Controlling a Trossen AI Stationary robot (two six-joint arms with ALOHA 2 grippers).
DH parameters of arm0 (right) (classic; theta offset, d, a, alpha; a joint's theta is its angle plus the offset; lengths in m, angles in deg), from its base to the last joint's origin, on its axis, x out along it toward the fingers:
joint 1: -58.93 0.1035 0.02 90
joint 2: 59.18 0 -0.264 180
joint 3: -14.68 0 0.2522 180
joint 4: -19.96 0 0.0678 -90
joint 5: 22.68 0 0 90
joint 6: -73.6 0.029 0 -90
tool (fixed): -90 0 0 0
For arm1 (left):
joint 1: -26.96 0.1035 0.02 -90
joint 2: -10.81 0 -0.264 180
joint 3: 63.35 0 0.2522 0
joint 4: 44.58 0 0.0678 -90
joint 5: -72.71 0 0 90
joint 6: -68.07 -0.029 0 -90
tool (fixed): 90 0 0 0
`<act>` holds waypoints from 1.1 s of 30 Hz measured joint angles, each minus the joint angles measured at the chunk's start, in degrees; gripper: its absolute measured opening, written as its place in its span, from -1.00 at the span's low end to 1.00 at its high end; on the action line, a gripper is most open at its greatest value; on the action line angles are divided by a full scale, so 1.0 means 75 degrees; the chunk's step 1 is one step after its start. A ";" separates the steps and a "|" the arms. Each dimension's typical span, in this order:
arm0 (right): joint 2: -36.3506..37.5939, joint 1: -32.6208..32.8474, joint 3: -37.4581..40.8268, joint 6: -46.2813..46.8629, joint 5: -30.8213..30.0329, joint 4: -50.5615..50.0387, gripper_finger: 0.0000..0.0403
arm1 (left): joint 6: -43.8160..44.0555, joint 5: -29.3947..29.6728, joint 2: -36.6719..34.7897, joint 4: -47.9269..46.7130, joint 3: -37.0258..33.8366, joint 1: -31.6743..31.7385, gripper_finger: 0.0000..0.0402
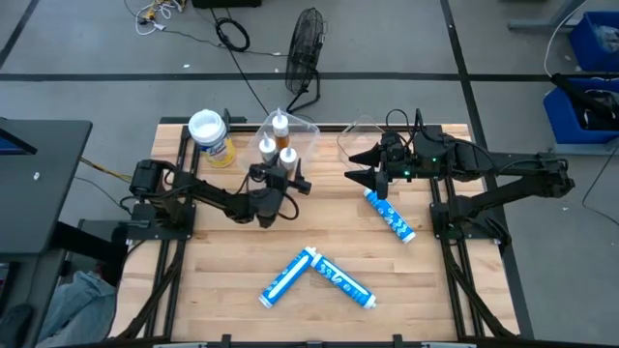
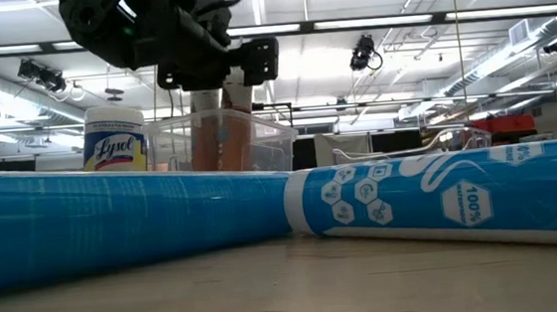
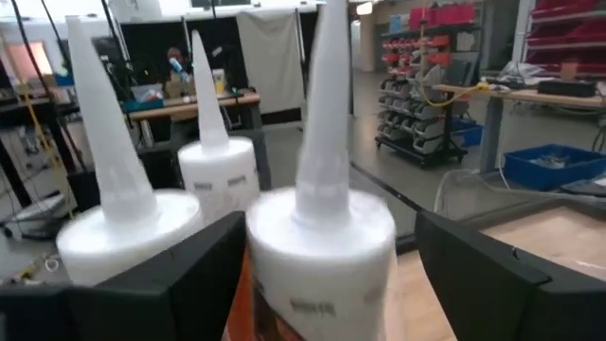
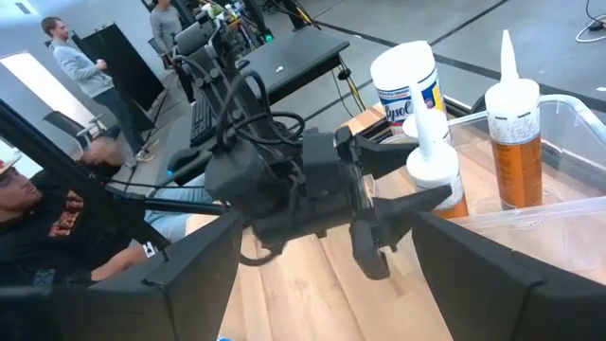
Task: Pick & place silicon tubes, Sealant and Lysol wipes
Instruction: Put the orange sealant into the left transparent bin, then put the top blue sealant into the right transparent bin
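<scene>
1. Left pincer (image 1: 287, 177) sits at the near edge of the clear bin (image 1: 308, 130), fingers (image 3: 189, 270) apart on either side of an orange tube (image 3: 317, 251). Gap shows on both sides of the tube's white cap in the left wrist view; can't tell if anything touches lower down.
2. Three orange tubes with white nozzles stand upright in that bin: the one between the left pincer's fingers, a second (image 1: 267, 148) just beside it, a third (image 1: 280, 124) beyond them at the far side of the bin.
3. Lysol wipes (image 1: 212, 136): yellow canister with a white lid, upright on the bench (image 1: 232, 300), outside the bin, just off to the side of the left pincer, toward the left arm's base.
4. Right pincer (image 1: 365, 166) hangs above the bench near a second clear bin (image 1: 360, 128), fingers (image 4: 492, 260) wide apart, nothing between them. It points across at the left pincer.
5. Blue-white tube (image 1: 389, 215) lies flat on the bench, one end just under the right pincer, the rest running away toward the front edge.
6. Two more blue-white tubes lie flat nearer the front edge, well clear of both pincers: one (image 1: 289, 276) and another (image 1: 343, 282), ends meeting in a V.
7. Low view: those two tubes fill the foreground; left pincer hangs over the bin behind them, Lysol canister to its side.
8. People show beyond the bench in the right wrist view (image 4: 71, 62).
</scene>
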 joint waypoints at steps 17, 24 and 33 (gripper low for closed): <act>0.0000 0.0000 -0.0003 -0.0055 0.0000 0.0000 0.56 | -0.2653 0.0000 -0.0323 0.1927 -0.0006 0.0081 0.55; 0.0000 0.0000 -0.0004 -0.0155 0.0000 0.0003 0.56 | -0.3018 -0.0200 -0.0743 0.1944 -0.0009 0.0072 0.55; 0.0083 0.0003 -0.0012 -0.0308 -0.0226 -0.0395 0.56 | -0.4754 -0.0462 -0.1983 0.1948 0.0372 -0.0543 0.55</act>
